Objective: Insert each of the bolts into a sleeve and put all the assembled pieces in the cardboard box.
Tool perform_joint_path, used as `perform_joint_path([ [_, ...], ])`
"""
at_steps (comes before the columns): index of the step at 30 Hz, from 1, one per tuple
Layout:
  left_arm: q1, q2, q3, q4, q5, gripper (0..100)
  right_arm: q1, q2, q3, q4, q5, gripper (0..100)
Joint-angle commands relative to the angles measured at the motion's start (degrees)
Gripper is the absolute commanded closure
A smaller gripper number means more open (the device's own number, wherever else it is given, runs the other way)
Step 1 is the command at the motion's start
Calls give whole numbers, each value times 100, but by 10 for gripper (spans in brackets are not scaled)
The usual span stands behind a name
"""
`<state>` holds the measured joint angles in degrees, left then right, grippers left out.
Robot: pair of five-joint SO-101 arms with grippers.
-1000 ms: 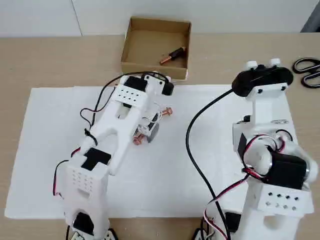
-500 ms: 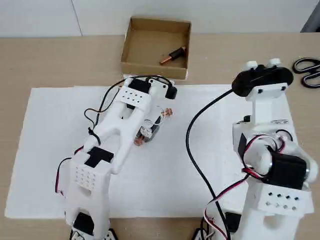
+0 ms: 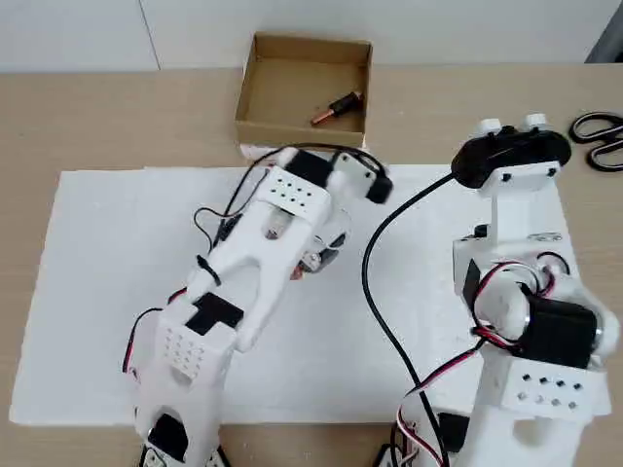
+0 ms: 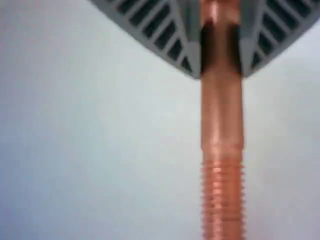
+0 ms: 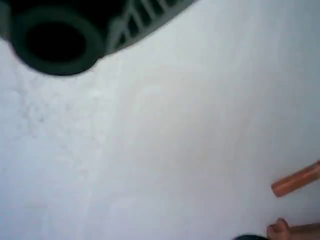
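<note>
My left gripper (image 4: 220, 62) is shut on a copper bolt (image 4: 221, 150), whose threaded end sticks out past the grey jaws. From above, that gripper (image 3: 317, 256) hangs low over the middle of the white sheet (image 3: 88, 292), with a copper tip (image 3: 295, 273) showing beside it. A black hollow sleeve (image 5: 56, 43) sits end-on in my right gripper (image 5: 87, 22). Farther off on the sheet lie two copper bolt ends (image 5: 296, 180) (image 5: 283, 230). The cardboard box (image 3: 255, 92) stands at the back with one assembled piece (image 3: 337, 105) inside.
The right arm (image 3: 511, 165) stands folded upright at the right side of the sheet, its black cable looping toward the centre. Scissors (image 3: 599, 131) lie on the wooden table at the far right.
My left arm has swung to the right across the sheet with the bolt. The bolt ends that showed beside its gripper are now mostly covered by it. The right arm has not moved.
</note>
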<state>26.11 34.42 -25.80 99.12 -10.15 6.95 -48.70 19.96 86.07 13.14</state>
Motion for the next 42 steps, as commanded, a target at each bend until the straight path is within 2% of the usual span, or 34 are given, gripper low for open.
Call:
perform_joint_path([
  [1,26,-141,-251,141,-369,995,31,-110,-18,-75,62,995],
  [7,-44,-1204,-101,141,-1530,995,31,-110,-18,-119,70,995],
  [13,-53,-2637,1042,141,-3631,995,31,-110,-18,-127,70,995],
  [19,-114,-3393,2062,132,-4563,995,13,-110,-18,-127,62,995],
  [27,-413,-2743,2185,9,-4703,994,13,-110,-18,-154,26,995],
  [33,-571,-2444,2185,-281,-4695,859,13,-110,-18,-145,26,995],
  [39,-659,-2365,2185,-484,-4677,859,13,-110,-18,-84,26,995],
  [42,-668,-2400,2185,-527,-4378,859,13,-110,-18,-84,26,995],
])
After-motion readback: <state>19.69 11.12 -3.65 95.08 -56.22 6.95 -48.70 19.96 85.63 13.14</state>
